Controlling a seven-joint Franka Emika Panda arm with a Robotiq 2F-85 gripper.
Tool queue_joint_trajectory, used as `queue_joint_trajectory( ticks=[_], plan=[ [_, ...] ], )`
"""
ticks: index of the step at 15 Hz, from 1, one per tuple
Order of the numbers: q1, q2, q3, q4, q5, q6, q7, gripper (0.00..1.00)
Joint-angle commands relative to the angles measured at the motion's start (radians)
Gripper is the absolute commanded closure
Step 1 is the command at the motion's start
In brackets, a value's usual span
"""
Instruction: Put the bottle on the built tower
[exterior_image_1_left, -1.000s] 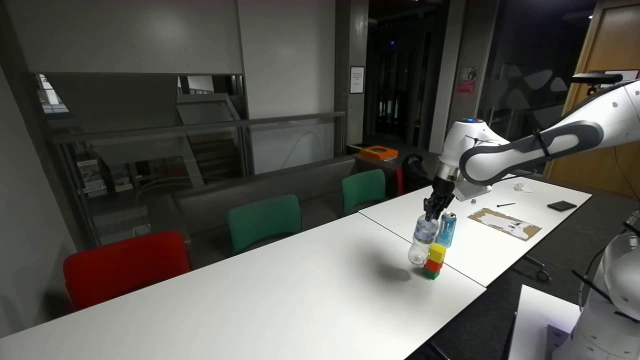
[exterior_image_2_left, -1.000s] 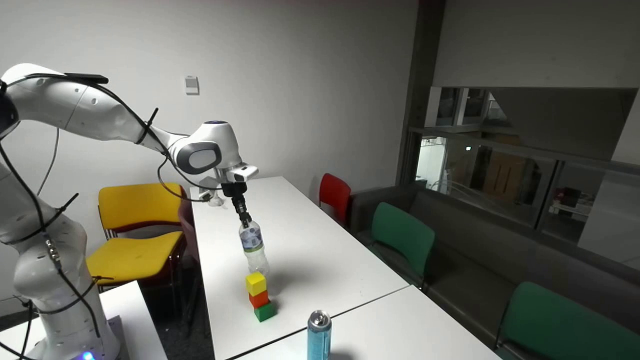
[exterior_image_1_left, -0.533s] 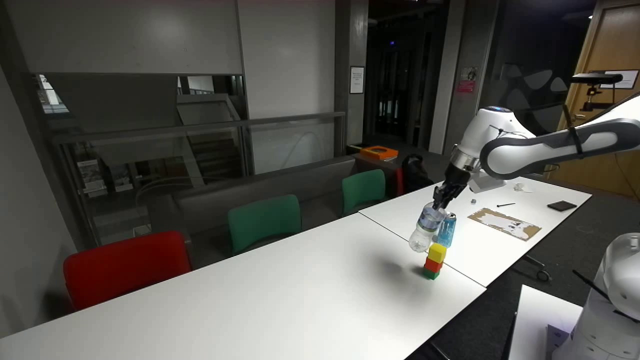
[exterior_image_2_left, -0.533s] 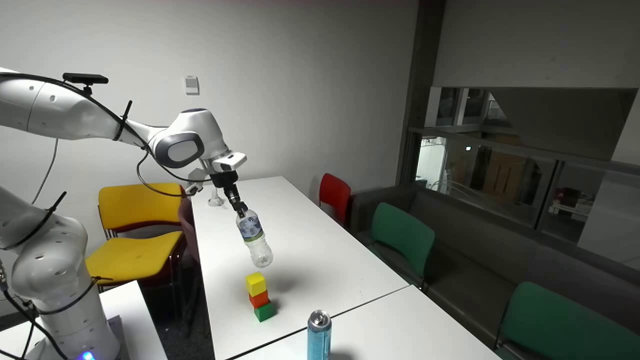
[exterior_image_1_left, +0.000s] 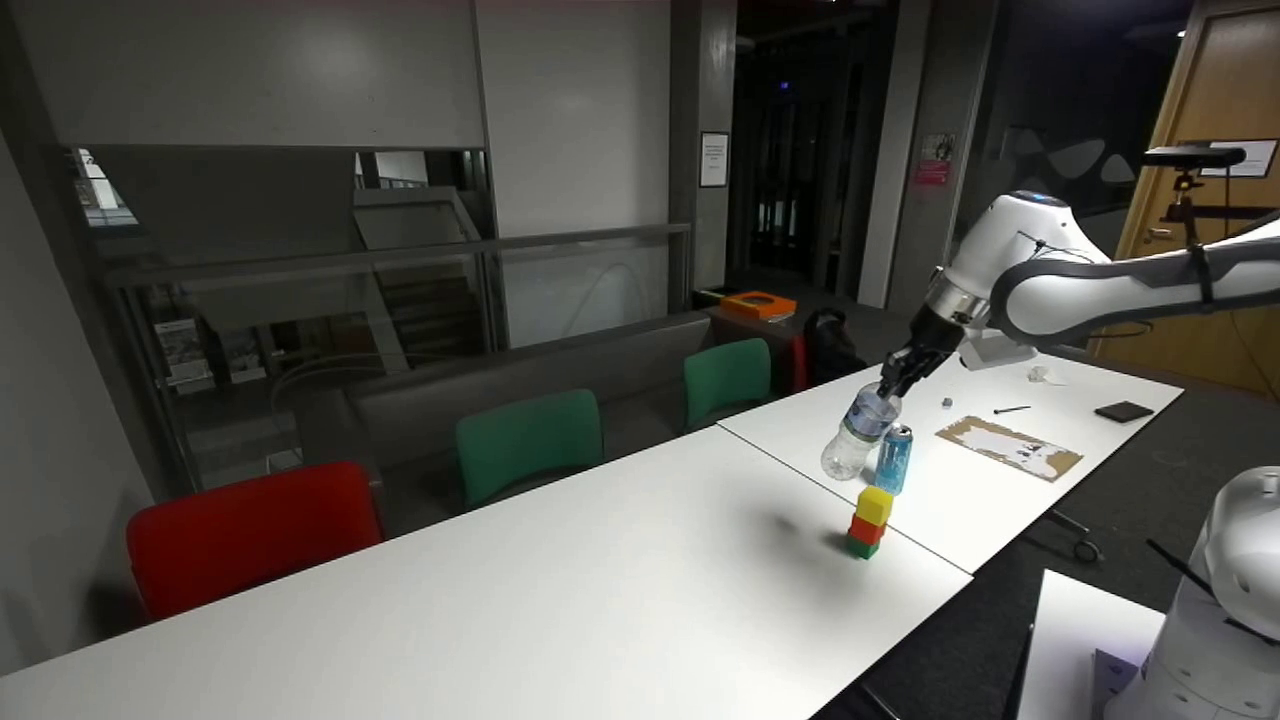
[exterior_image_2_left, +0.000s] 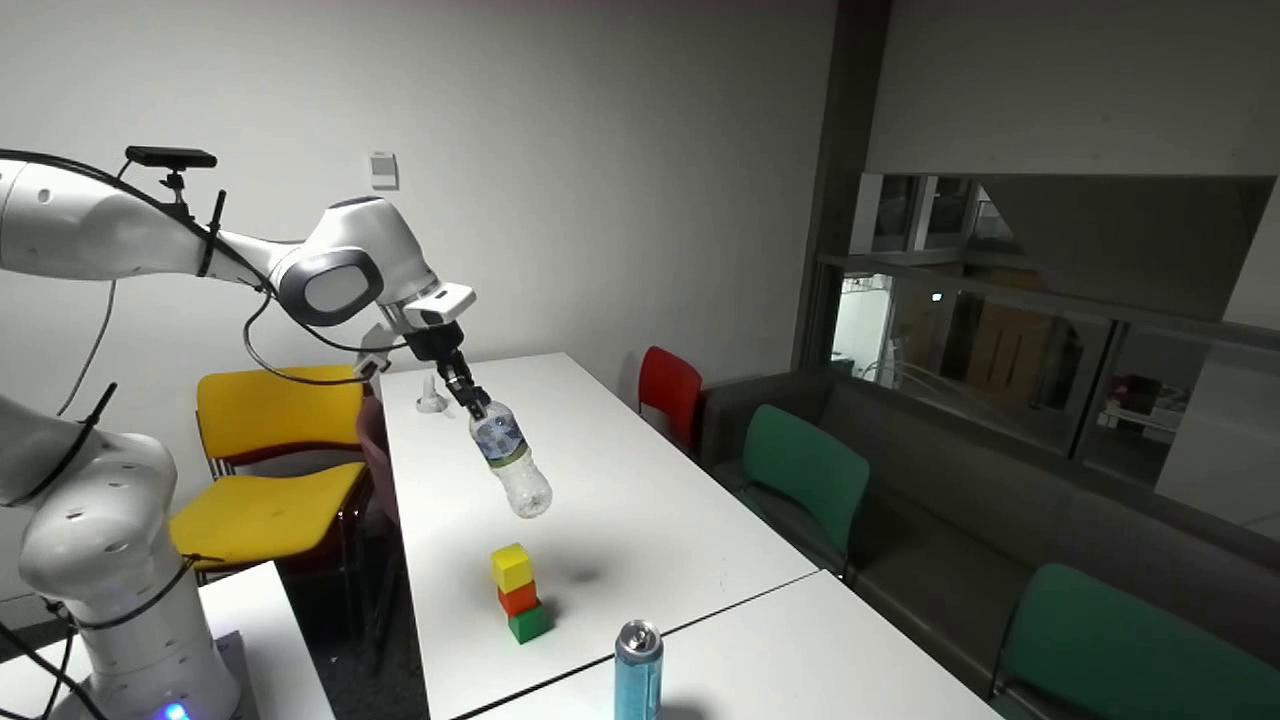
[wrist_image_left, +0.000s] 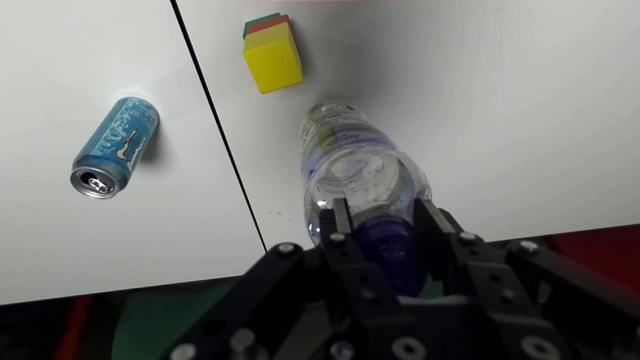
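Observation:
The bottle is clear plastic with a blue-white label and a purple cap; it shows in both exterior views (exterior_image_1_left: 850, 448) (exterior_image_2_left: 510, 462) and in the wrist view (wrist_image_left: 357, 165). My gripper (exterior_image_1_left: 890, 384) (exterior_image_2_left: 478, 404) (wrist_image_left: 381, 212) is shut on its cap end. The bottle hangs in the air, tilted, with its base lower and swung away from the robot. The built tower (exterior_image_1_left: 870, 522) (exterior_image_2_left: 516, 596) (wrist_image_left: 273, 62) stands upright on the table: yellow block on top, red-orange in the middle, green at the bottom. The bottle is above the tower's height and to its side, apart from it.
A blue drink can (exterior_image_1_left: 893, 462) (exterior_image_2_left: 638, 672) (wrist_image_left: 117, 142) stands across the table seam from the tower. A torn cardboard piece (exterior_image_1_left: 1010, 447) and a dark flat object (exterior_image_1_left: 1123, 411) lie farther along. Green chairs (exterior_image_1_left: 530, 440) and a red chair (exterior_image_1_left: 255, 535) line the table edge.
My gripper has risen with the bottle and drawn back toward the robot. The bottle has gone from nearly upright, low beside the tower, to higher and more tilted. The tower has not moved.

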Motion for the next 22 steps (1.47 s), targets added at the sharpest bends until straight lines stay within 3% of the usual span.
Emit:
queue_joint_trajectory(
  ticks=[1,5,6,14,15,22],
  plan=[
    [-0.031,-0.134,-0.006,-0.060,0.015,-0.042,-0.011,0.88],
    [0.025,-0.147,-0.066,-0.028,0.084,-0.206,-0.118,0.88],
    [-0.017,-0.134,-0.020,-0.033,0.056,-0.157,-0.065,0.63],
    [0.005,-0.142,-0.043,-0.033,0.076,-0.189,-0.101,0.63],
    [0.006,-0.142,-0.043,-0.033,0.077,-0.189,-0.101,0.88],
    [-0.008,-0.100,-0.024,-0.006,0.070,-0.198,-0.066,0.88]
  ],
)
